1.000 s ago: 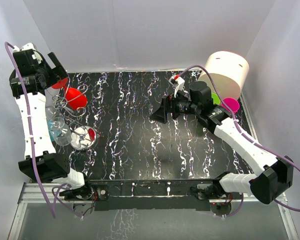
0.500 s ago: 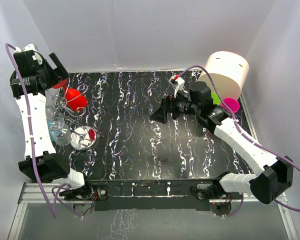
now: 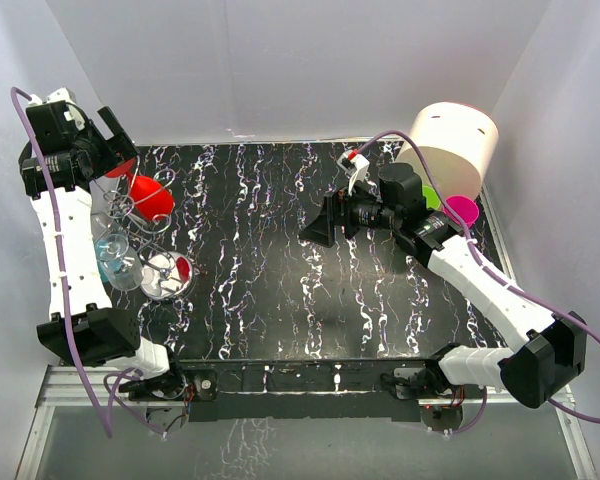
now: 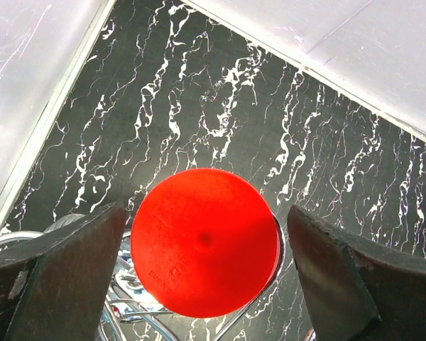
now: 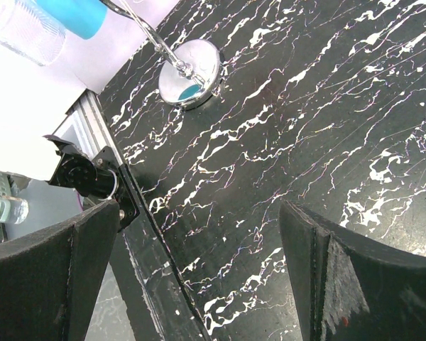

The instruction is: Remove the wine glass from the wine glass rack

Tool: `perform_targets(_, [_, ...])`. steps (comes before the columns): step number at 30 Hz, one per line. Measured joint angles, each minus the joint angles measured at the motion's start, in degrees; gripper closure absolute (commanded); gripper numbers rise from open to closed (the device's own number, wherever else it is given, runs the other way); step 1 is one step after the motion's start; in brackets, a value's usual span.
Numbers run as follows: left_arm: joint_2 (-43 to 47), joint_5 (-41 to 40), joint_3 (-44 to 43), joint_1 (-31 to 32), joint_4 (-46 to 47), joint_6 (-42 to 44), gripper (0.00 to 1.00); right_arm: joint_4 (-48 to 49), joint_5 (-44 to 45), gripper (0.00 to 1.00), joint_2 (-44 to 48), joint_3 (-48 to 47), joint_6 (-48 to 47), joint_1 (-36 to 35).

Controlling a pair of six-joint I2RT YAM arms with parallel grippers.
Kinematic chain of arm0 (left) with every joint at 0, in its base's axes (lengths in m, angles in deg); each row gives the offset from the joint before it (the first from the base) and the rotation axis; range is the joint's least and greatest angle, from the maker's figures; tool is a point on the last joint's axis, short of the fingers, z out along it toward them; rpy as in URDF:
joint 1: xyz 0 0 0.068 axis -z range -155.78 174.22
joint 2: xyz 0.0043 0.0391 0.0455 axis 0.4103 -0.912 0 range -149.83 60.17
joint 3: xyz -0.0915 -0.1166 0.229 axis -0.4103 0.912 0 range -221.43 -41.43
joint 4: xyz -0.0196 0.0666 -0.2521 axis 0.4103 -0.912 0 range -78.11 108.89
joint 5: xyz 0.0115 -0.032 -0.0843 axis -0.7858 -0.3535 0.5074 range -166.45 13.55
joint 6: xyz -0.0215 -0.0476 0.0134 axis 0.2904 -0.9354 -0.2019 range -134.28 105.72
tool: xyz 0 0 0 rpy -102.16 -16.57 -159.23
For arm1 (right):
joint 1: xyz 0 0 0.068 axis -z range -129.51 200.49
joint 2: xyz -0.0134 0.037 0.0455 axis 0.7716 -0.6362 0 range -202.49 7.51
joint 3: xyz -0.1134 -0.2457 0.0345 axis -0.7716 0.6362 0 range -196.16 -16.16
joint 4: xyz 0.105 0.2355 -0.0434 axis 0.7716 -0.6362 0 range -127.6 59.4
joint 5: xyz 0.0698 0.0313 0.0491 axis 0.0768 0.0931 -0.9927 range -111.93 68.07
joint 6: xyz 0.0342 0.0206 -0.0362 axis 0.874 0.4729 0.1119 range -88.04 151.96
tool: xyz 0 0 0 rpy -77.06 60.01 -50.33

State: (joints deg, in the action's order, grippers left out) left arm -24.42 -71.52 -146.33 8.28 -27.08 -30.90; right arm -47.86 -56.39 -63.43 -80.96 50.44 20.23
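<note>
Red wine glass [image 4: 204,241] centred between the left hand's [image 4: 206,213] spread fingers [image 4: 64,273].

Wine glass rack [image 3: 130,215] on table [image 3: 260,300]. Wine glass [image 3: 151,196] hanging on rack, far side; another glass [image 3: 115,258] on rack, near-left side. Left gripper [image 3: 118,150] above rack, over wine glass. Right gripper [image 3: 315,230] well right of rack; cylinder [image 3: 455,150] farther right, behind.
</note>
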Motion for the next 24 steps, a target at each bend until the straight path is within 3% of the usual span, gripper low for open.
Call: perform_targets(24, [-0.4, 0.1, -1.2, 0.0, -1.4, 0.6, 0.27, 1.0, 0.0, 0.06, 0.0, 0.0, 0.0, 0.0])
